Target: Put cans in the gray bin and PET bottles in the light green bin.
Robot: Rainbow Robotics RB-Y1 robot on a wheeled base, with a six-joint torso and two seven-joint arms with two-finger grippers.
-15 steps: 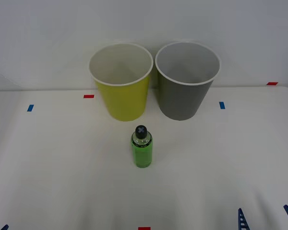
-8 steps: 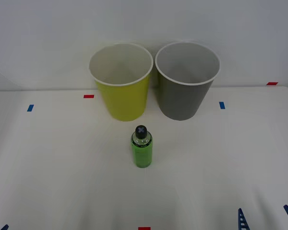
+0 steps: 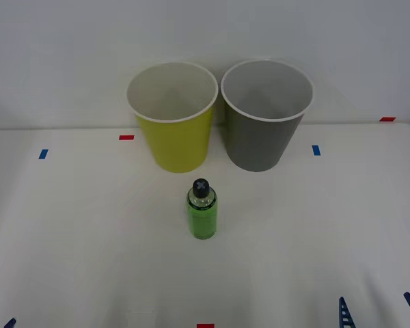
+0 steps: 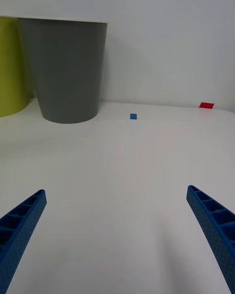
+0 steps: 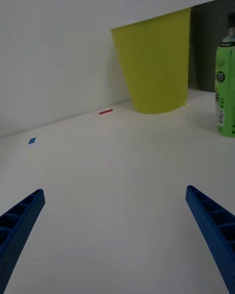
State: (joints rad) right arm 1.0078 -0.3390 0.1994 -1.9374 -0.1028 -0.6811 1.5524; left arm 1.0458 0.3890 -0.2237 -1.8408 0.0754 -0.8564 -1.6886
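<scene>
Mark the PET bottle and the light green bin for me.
PET bottle (image 3: 202, 217), front view, on its green label.
Light green bin (image 3: 178, 143), front view, on its outer wall.

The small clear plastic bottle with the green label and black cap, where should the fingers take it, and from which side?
Probably the green-labelled body of the small clear plastic bottle, below the black screw cap, coming level from the robot's side. It stands upright, apart from both bins.

Looks like a lab test setup: plain white bench (image 3: 89, 260) against a bare white wall (image 3: 68, 55), small red tape marks (image 3: 126, 137) and blue tape marks (image 3: 43, 154) stuck at set spots on it, two matching bins placed side by side at the back.
</scene>
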